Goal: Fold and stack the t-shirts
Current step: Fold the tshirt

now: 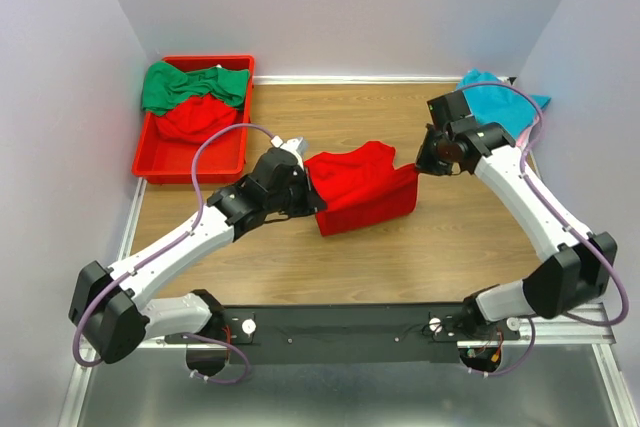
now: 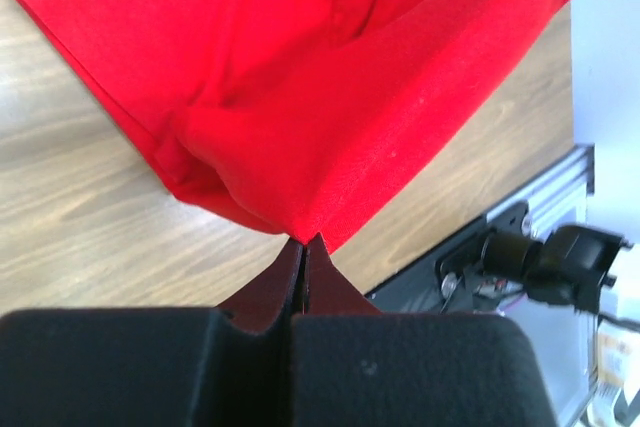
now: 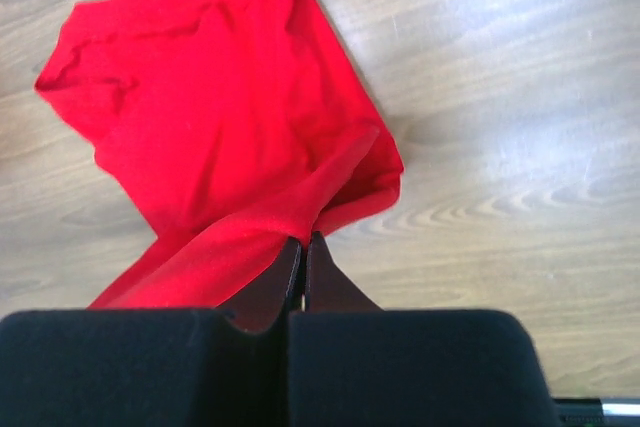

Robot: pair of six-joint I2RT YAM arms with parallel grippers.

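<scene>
A bright red t-shirt [image 1: 362, 187] hangs stretched between my two grippers above the middle of the wooden table. My left gripper [image 1: 308, 179] is shut on its left edge; in the left wrist view [image 2: 304, 241] the cloth [image 2: 290, 97] bunches at the fingertips. My right gripper [image 1: 420, 165] is shut on its right edge; in the right wrist view [image 3: 303, 239] the shirt [image 3: 210, 127] trails down onto the table. A green t-shirt [image 1: 190, 85] and another red one [image 1: 195, 119] lie in the bin. A teal t-shirt [image 1: 500, 97] lies at the back right, a little pink showing beside it.
A red plastic bin [image 1: 165, 162] stands at the back left of the table. Walls close in the left, back and right sides. The black base rail [image 1: 340, 327] runs along the near edge.
</scene>
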